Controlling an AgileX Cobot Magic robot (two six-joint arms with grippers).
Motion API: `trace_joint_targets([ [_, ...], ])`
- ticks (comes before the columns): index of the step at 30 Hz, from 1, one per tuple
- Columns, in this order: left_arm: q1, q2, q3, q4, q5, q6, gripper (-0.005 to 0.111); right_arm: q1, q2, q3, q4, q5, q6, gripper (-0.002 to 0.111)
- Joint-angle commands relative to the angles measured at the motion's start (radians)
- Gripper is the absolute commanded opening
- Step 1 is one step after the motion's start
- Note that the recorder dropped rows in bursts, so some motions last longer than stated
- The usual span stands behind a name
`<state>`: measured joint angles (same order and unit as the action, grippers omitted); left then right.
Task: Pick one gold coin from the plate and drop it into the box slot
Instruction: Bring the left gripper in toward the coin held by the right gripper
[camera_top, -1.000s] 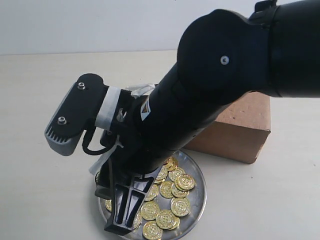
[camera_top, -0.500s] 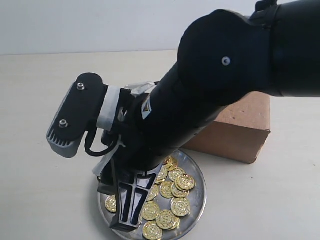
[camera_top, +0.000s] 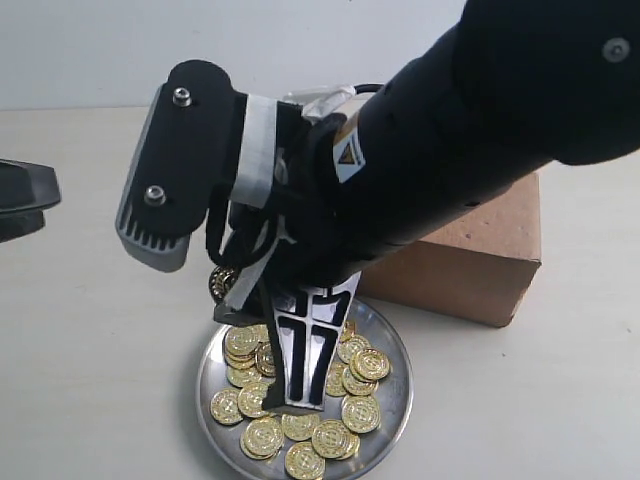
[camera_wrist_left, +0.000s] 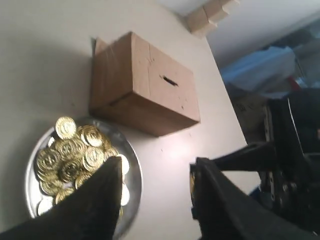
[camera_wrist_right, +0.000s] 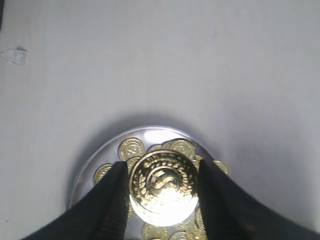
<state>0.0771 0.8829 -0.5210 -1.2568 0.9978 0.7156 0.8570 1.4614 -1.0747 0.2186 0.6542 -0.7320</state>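
Note:
In the right wrist view my right gripper (camera_wrist_right: 162, 169) is shut on one gold coin (camera_wrist_right: 163, 186), held flat-face toward the camera above the silver plate (camera_wrist_right: 95, 150). Several more coins (camera_top: 345, 410) lie on the plate (camera_top: 400, 390). In the exterior view one black finger (camera_top: 305, 350) points down over the plate and partly hides the held coin. The brown box (camera_top: 490, 250) stands just behind the plate. Its slot (camera_wrist_left: 170, 80) shows on the box (camera_wrist_left: 145, 80) in the left wrist view. My left gripper (camera_wrist_left: 156, 167) is open and empty beside the plate (camera_wrist_left: 134, 170), and shows at the exterior view's edge (camera_top: 45, 212).
The right arm's bulk covers the box's left and back parts in the exterior view. Small cardboard blocks (camera_wrist_left: 210, 12) sit at the table's far end. A bit of clear tape (camera_wrist_right: 14, 55) lies on the table. Blue clutter (camera_wrist_left: 260, 70) lies beyond the table edge.
The right gripper has risen from among the coins and turned a little over the plate. The left gripper has come into sight at the left edge.

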Motion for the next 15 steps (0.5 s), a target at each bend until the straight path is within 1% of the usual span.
trace_joint_targets([
  [1, 0.003, 0.167, -0.060, -0.033, 0.184, 0.081, 0.045, -0.008, 0.000, -0.003, -0.110, -0.054, 0.088, 0.024],
  [3, -0.004, 0.217, -0.083, -0.052, 0.223, 0.117, 0.045, -0.008, 0.007, -0.003, -0.137, -0.066, 0.109, 0.024],
  [6, -0.046, 0.278, -0.115, -0.058, 0.223, 0.143, 0.045, -0.008, 0.017, -0.003, -0.150, -0.075, 0.108, 0.024],
  [10, -0.161, 0.355, -0.154, -0.054, 0.223, 0.145, 0.045, -0.008, 0.019, -0.003, -0.150, -0.104, 0.110, 0.024],
  [12, -0.218, 0.386, -0.177, -0.035, 0.196, 0.145, 0.045, -0.008, 0.019, -0.003, -0.150, -0.122, 0.125, 0.024],
  [15, -0.278, 0.427, -0.208, 0.007, 0.145, 0.133, 0.045, -0.008, 0.019, -0.003, -0.150, -0.128, 0.142, 0.024],
])
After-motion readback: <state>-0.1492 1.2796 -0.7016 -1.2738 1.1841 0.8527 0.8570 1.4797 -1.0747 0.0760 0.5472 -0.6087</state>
